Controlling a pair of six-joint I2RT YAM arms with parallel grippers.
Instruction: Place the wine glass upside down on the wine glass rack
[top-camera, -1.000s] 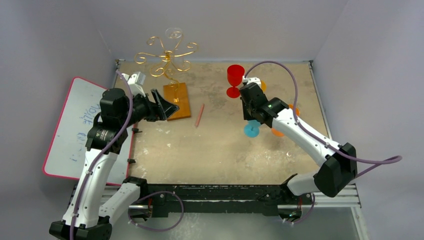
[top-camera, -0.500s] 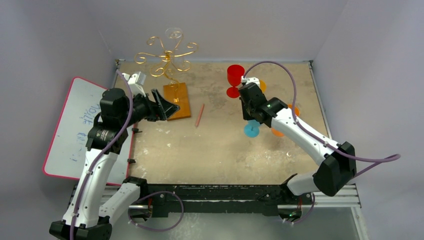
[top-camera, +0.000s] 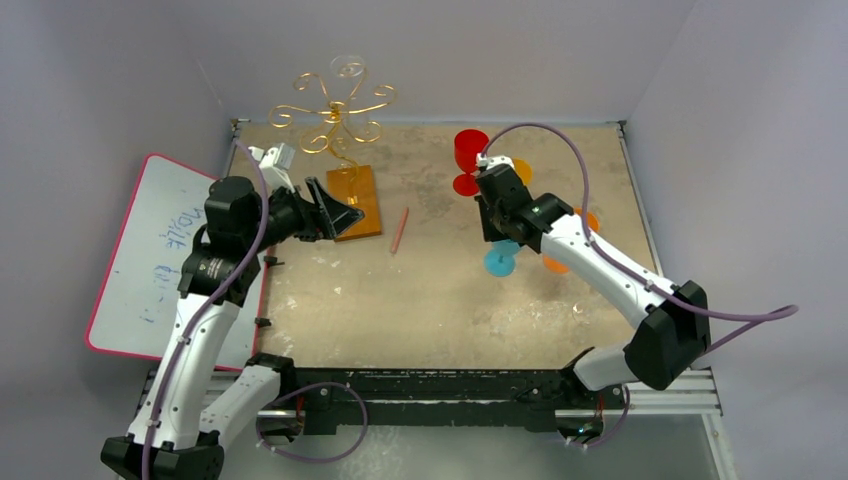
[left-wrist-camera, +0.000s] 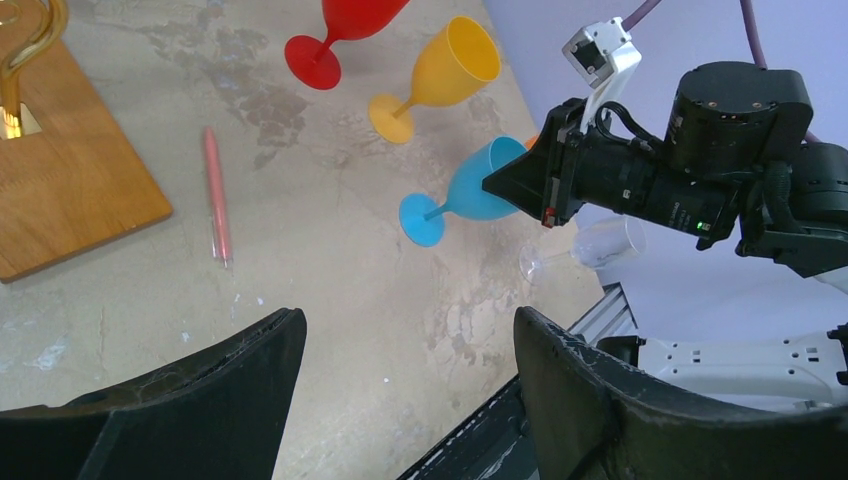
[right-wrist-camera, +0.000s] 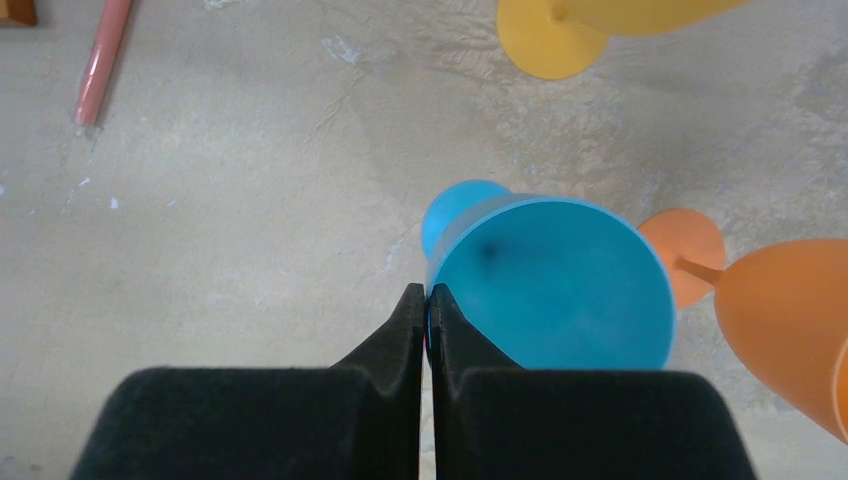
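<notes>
While the left gripper (top-camera: 338, 214) hangs over the near-left corner of the rack's base, its matte black jaws spread wide with nothing between them, the right gripper (right-wrist-camera: 427, 292) has its two black wedge fingers pressed together at the rim of the blue wine glass (right-wrist-camera: 550, 280). One finger lies inside the smooth opaque bowl and one outside, so the thin wall looks pinched between them. That glass stands foot down near the table's right middle, well apart from the wine glass rack (top-camera: 365, 195). The rack is a gold wire tree of curled scrolls on a thin stem, set in a flat rectangular orange-brown wooden base at the far left. A red glass (top-camera: 468, 158), a yellow glass (left-wrist-camera: 445, 75) and an orange glass (right-wrist-camera: 790, 320) stand close by, and a clear glass (left-wrist-camera: 590, 248) stands upright. A slim pink pen (top-camera: 400, 230) rests on the mottled, scuffed tabletop (top-camera: 420, 300).
</notes>
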